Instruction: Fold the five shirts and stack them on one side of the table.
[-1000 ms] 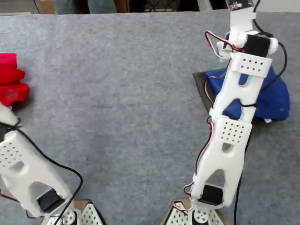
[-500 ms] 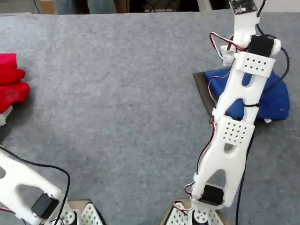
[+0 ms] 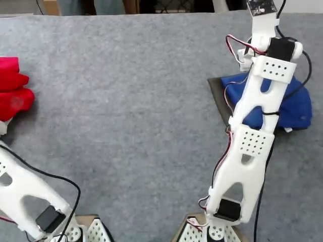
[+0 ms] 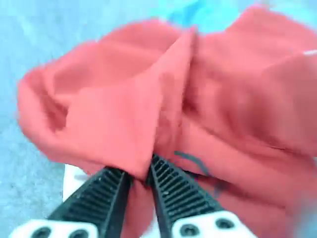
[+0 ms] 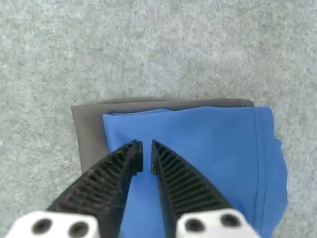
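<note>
Where the grey surface (image 3: pixel 126 101) runs out leftward, well apart from the folded blue shirt (image 5: pixel 208 153), the left hand (image 4: pixel 141 181) pinches a fold of the crumpled red shirt (image 4: pixel 114 109). Beneath the blue shirt lies a folded dark brown shirt (image 5: pixel 89 131). Above the blue shirt hangs the right hand (image 5: pixel 146 153), fingers pressed nearly together, holding nothing.

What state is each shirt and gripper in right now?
red shirt: crumpled, unfolded.
dark grey shirt: folded flat, bottom of stack.
blue shirt: folded, lying on dark grey shirt.
left gripper: shut on red shirt.
right gripper: nearly shut, empty, above blue shirt.
</note>
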